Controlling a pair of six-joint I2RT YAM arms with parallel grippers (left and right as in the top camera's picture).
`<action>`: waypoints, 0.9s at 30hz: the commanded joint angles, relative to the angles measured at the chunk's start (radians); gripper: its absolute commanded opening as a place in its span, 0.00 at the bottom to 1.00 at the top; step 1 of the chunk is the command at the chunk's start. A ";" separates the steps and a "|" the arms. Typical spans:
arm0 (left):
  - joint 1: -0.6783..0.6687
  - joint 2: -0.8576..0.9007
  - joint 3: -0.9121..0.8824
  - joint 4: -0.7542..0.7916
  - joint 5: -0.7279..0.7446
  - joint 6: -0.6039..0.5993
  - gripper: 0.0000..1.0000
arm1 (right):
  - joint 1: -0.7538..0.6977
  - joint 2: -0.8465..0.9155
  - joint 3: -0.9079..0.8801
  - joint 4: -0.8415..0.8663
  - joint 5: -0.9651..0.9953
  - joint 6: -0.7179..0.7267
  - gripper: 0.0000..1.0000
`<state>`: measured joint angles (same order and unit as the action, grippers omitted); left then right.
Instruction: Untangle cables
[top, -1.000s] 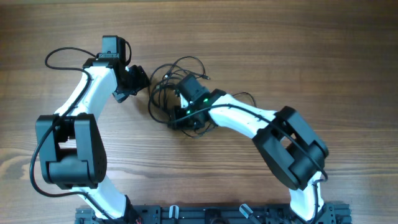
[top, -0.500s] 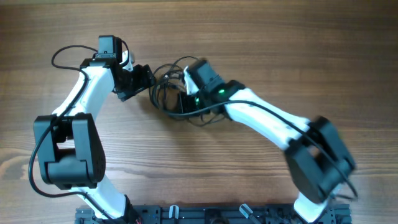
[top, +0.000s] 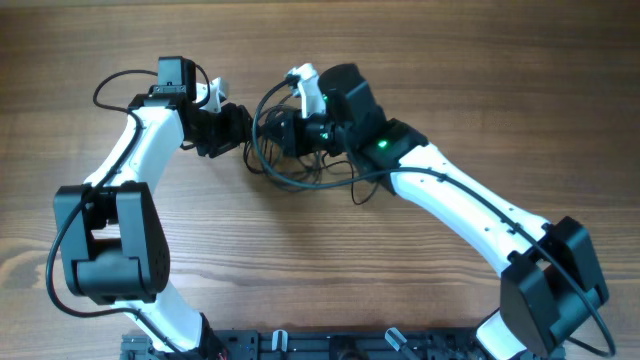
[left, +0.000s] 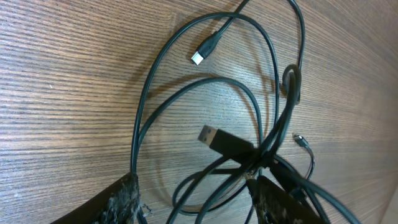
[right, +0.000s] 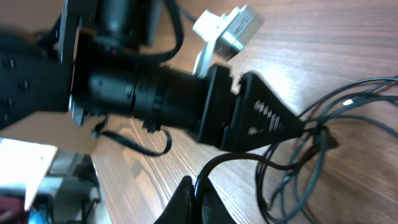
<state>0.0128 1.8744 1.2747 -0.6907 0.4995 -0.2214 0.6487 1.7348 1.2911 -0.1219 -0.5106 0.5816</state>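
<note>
Overhead and wrist views: cables bunched between two facing grippers

The cables (left: 260, 157) are seen as one loose knot of thin black loops on the wooden table (top: 480, 60), lying immediately on the right arm's side of the left gripper (top: 240, 130), which is taken as the reference throughout. Its jaws are set apart. In the left wrist view several strands are seen to run out between its fingers (left: 118, 202) without being squeezed, so nothing is clamped by it. Ahead of it a flat black plug (left: 217, 140) lies at the crossing of the strands, and a small whitish plug (left: 203, 52) lies farther out, on bare wood.

The right gripper (right: 191, 185) is placed facing the left gripper across the knot, well above its fingertips. Its fingers are pressed together and a strand is seen to spring from right at their tips. A single loop is therefore judged to be pinched there, though the contact itself is hidden.

The deciding relation is judged to be this: the knot lies on the line joining the two grippers, and its longest loops are spread across that line, toward the robot's base from the left gripper. Both arms are about equally near. A separation would best be made along the joining line, once a different strand has been closed on by the left gripper. If the same loop were taken by both, the knot would only be tightened
</note>
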 joint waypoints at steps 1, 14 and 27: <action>-0.015 0.005 0.006 0.003 0.016 0.012 0.63 | -0.055 -0.016 0.014 0.011 -0.023 0.084 0.04; -0.121 0.055 0.006 0.043 -0.162 -0.056 0.08 | -0.114 -0.016 0.014 0.042 -0.132 0.134 0.04; -0.114 0.056 0.006 0.036 -0.338 -0.131 0.04 | -0.260 -0.016 0.014 0.351 -0.499 0.280 0.04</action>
<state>-0.1104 1.9110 1.2881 -0.6472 0.2550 -0.3290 0.4316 1.7401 1.2804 0.2256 -0.8936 0.8433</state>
